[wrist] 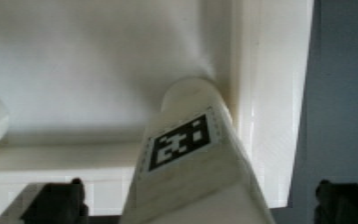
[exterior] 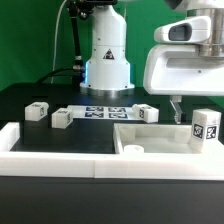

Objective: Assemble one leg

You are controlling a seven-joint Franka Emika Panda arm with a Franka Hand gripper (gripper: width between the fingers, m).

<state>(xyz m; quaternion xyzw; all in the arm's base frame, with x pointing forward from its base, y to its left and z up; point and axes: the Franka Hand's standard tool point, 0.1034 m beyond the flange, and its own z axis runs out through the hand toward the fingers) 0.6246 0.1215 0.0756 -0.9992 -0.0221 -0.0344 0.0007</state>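
Observation:
A leg [exterior: 205, 127], a small white post with a black-and-white tag, stands upright at the exterior view's right, in a corner of the large flat white panel [exterior: 160, 140]. My gripper [exterior: 188, 108] hangs just above it. In the wrist view the same leg [wrist: 190, 150] lies between my two dark fingertips [wrist: 60, 200], with a gap on each side. My gripper [wrist: 202, 202] is open and holds nothing. Three more legs lie on the black table: two at the exterior view's left [exterior: 38, 112] [exterior: 60, 118] and one near the middle [exterior: 147, 112].
The marker board [exterior: 105, 112] lies in front of the robot's white base [exterior: 107, 60]. A long white ledge [exterior: 60, 142] runs along the table's front. The panel has a round hole [exterior: 133, 148] near its corner. A green backdrop stands behind.

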